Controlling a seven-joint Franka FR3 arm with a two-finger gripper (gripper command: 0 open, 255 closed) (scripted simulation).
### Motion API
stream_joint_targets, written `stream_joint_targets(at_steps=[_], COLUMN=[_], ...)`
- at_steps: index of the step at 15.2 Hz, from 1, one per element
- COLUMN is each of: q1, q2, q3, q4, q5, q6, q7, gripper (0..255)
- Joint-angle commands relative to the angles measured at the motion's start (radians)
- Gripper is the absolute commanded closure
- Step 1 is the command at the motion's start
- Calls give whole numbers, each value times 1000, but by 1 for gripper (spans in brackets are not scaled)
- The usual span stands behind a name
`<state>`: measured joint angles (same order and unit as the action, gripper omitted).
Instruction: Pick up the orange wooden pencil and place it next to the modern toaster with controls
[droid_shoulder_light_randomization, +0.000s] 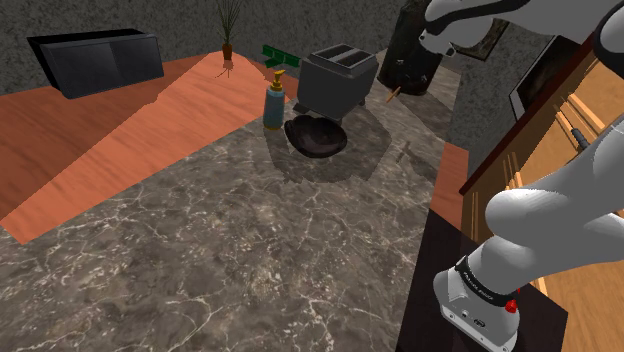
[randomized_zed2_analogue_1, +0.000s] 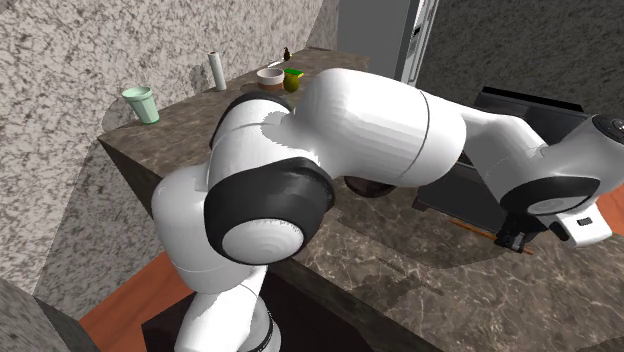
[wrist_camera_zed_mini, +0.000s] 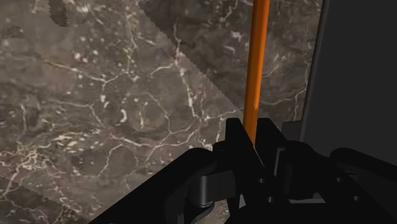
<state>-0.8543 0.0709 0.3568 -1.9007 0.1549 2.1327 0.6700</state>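
Pencil (wrist_camera_zed_mini: 257, 63) (orange, slim) sits clamped between the gripper's (wrist_camera_zed_mini: 252, 132) jaws, held over the counter (droid_shoulder_light_randomization: 250, 250) toward its far edge, just beside the dark toaster (droid_shoulder_light_randomization: 335, 80). I'd lower it slowly and level along the toaster's side, then let go.

I see the slim orange pencil (wrist_camera_zed_mini: 257, 63) clamped in the gripper (wrist_camera_zed_mini: 254, 137), tilted, close beside the dark grey two-slot toaster (droid_shoulder_light_randomization: 338, 78).
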Motion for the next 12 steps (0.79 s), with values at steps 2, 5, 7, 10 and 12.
stream_joint_targets(at_steps=[2,5,7,10,12], q1=[1,3,4,5,7], q2=[8,21,30,46,57], q3=[1,1,2,2,2], q4=[-32,-58,-75,-98,-112], q5=[0,-1,-3,-5,-7], q6=[40,78,104,142,167], q7=[-4,-7,-9,-11,-13], gripper=[255,255,255,255,255])
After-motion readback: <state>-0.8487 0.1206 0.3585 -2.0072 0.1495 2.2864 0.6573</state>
